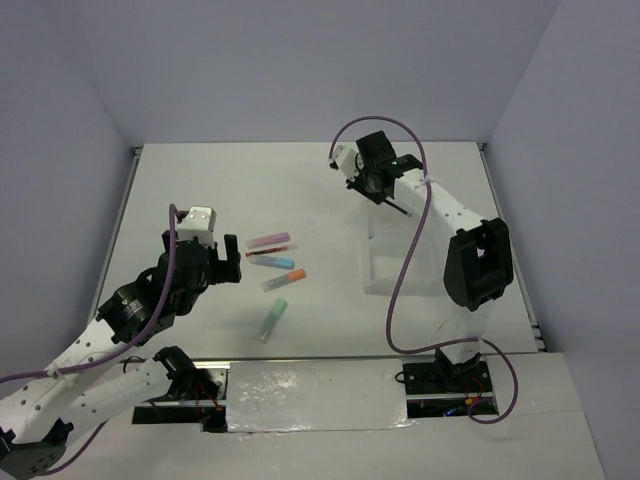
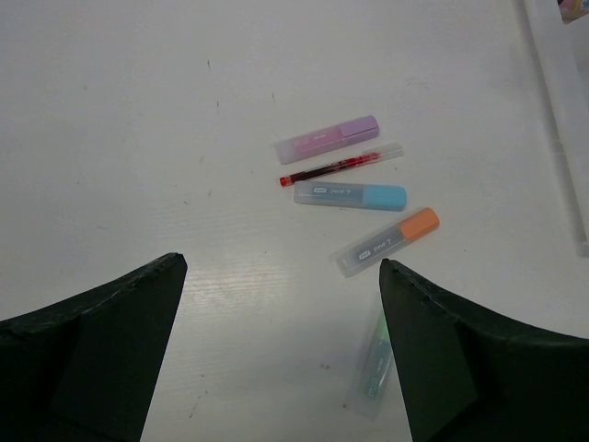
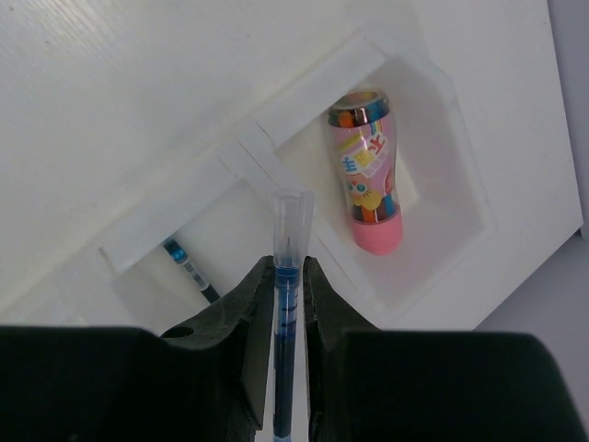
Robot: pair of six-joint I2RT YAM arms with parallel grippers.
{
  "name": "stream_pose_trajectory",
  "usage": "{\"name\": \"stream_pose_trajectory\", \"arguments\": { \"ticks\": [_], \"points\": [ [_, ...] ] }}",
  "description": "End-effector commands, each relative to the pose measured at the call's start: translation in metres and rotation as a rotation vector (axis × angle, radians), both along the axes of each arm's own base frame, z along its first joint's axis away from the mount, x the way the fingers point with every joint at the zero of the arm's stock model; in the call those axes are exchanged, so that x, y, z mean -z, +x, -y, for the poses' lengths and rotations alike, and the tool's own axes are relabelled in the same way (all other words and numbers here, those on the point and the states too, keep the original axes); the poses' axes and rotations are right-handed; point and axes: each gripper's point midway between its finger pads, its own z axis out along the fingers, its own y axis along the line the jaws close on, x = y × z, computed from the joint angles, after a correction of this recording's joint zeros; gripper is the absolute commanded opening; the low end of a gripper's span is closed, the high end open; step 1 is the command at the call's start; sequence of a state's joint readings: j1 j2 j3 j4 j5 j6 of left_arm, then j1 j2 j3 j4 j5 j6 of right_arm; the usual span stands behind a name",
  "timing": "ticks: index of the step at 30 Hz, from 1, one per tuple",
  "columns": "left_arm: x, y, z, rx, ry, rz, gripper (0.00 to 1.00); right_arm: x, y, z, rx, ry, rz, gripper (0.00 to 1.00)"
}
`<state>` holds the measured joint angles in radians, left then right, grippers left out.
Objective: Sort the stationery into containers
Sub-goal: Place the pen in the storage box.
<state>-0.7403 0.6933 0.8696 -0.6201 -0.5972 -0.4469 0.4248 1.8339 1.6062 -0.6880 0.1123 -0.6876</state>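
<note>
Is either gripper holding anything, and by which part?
Right gripper pinches a thin blue clear-capped pen by its barrel, below the cap. Left gripper: open, empty.

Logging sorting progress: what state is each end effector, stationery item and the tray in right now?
Left end effector: open, empty.
Right end effector: shut on blue pen.
Blue pen: gripped, capped, above tray.
Tray: partly filled.
Pink tube: lying in a compartment.
Dark pen: lying in neighbouring compartment.
Pink highlighter: on table.
Red pen: on table.
Blue highlighter: on table.
Orange highlighter: on table.
Mint highlighter: on table.
</note>
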Motion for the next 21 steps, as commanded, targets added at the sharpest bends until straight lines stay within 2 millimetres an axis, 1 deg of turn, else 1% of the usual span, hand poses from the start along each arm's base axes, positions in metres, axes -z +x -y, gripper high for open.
{"name": "stream_pose_trajectory", "arguments": {
  "ticks": [1, 2, 4, 5, 7, 8, 9, 10, 12, 14, 15, 16, 18, 19, 21],
  "points": [
    [-0.008, 0.005, 0.002, 0.003, -0.013, 0.031, 0.99, 0.003, 0.009, 0.007, -0.018, -0.012, 0.036, 0.0],
    [-0.008, 0.005, 0.002, 0.002, -0.009, 0.03, 0.99, 0.008, 0.008, 0.01, -0.015, -0.017, 0.027, 0.0],
    [-0.007, 0.005, 0.002, 0.0, -0.008, 0.028, 0.99, 0.009, 0.012, 0.017, -0.001, -0.008, 0.037, 0.0],
    [-0.006, 0.005, 0.002, 0.0, -0.005, 0.024, 0.99, 0.014, 0.01, 0.018, -0.003, -0.003, 0.027, 0.0],
    [-0.006, 0.005, 0.002, 0.0, -0.004, 0.023, 0.99, 0.011, 0.01, 0.022, -0.006, 0.025, 0.039, 0.0],
    [-0.006, 0.005, 0.002, 0.0, -0.006, 0.025, 0.99, 0.016, 0.006, 0.02, -0.02, 0.041, 0.026, 0.01],
    [-0.006, 0.005, 0.002, 0.001, -0.005, 0.027, 0.99, 0.017, 0.005, 0.022, -0.021, 0.047, 0.026, 0.02],
    [-0.006, 0.005, 0.003, 0.002, -0.005, 0.025, 0.99, 0.014, 0.007, 0.023, -0.019, 0.055, 0.046, 0.03],
    [-0.007, 0.005, 0.003, 0.002, -0.006, 0.026, 0.99, 0.021, 0.004, 0.026, -0.02, 0.051, 0.03, 0.05],
    [-0.006, 0.005, 0.002, 0.002, -0.003, 0.025, 0.99, 0.028, 0.005, 0.037, 0.009, 0.03, 0.023, 0.1],
    [-0.006, 0.005, 0.002, 0.0, -0.006, 0.025, 0.99, 0.03, 0.006, 0.038, 0.017, 0.024, 0.02, 0.12],
    [-0.006, 0.005, 0.002, 0.0, -0.005, 0.024, 0.99, 0.035, 0.006, 0.041, 0.028, 0.017, 0.007, 0.2],
    [-0.006, 0.005, 0.002, -0.001, -0.003, 0.025, 0.99, 0.034, 0.008, 0.042, 0.04, 0.019, 0.008, 0.25],
    [-0.005, 0.005, 0.002, -0.001, -0.002, 0.023, 0.99, 0.032, 0.007, 0.039, 0.039, 0.028, 0.001, 0.99],
    [-0.005, 0.006, 0.002, -0.001, 0.0, 0.02, 0.99, 0.027, 0.005, 0.036, 0.036, 0.052, -0.012, 1.0]
  ]
}}
